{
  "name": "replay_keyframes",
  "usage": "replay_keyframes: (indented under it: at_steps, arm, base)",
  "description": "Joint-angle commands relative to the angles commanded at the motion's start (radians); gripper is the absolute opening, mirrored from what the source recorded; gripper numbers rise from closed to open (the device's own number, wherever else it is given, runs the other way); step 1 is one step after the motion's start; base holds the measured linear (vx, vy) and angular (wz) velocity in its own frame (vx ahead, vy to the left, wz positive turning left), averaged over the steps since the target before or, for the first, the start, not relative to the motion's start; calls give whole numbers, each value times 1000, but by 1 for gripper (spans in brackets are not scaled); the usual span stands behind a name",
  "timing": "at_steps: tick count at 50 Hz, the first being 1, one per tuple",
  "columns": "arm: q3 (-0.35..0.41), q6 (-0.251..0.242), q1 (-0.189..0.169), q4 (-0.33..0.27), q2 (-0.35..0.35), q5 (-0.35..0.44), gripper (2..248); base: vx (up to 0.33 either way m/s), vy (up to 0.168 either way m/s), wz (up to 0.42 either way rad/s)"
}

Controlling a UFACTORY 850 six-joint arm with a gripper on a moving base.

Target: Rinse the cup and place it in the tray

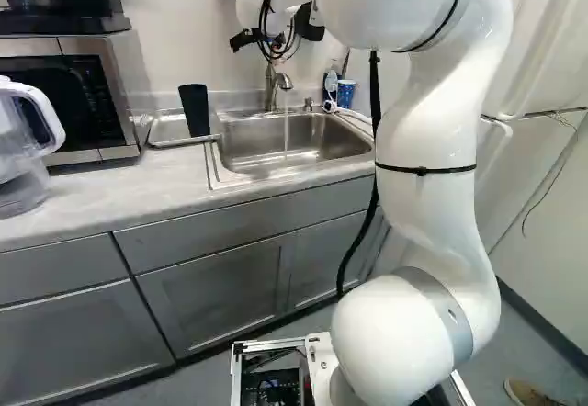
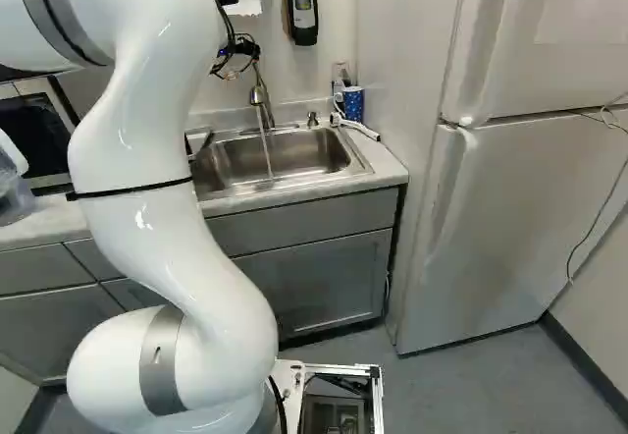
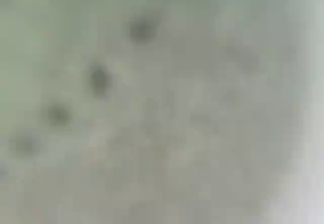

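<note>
Seeing blk cup (image 1: 194,110) in tray (image 1: 164,131) on counter (image 1: 119,186), L of sink (image 1: 243,153) in L base view; seeing water (image 1: 286,130) falling from tap (image 1: 281,83). Not managing to tell end effector's (image 1: 310,27) state, view blurred.

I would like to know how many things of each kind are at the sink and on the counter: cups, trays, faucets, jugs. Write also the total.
Cups: 2 (black cup, blue cup)
Tray: 1
Faucet: 1
Jug: 1
Total: 5
</note>
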Motion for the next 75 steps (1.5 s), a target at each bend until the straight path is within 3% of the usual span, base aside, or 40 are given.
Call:
replay_keyframes:
  at_steps: [13, 42, 59, 75]
  arm:
    - [10, 0, 1, 0, 9, 10, 247]
    - [133, 0, 12, 0, 83, 92, 247]
    - [134, 0, 12, 0, 83, 167, 247]
    - [142, 0, 6, 0, 90, 170, 247]
  base:
    - [0, 0, 0]
    - [0, 0, 0]
    - [0, 0, 0]
    - [0, 0, 0]
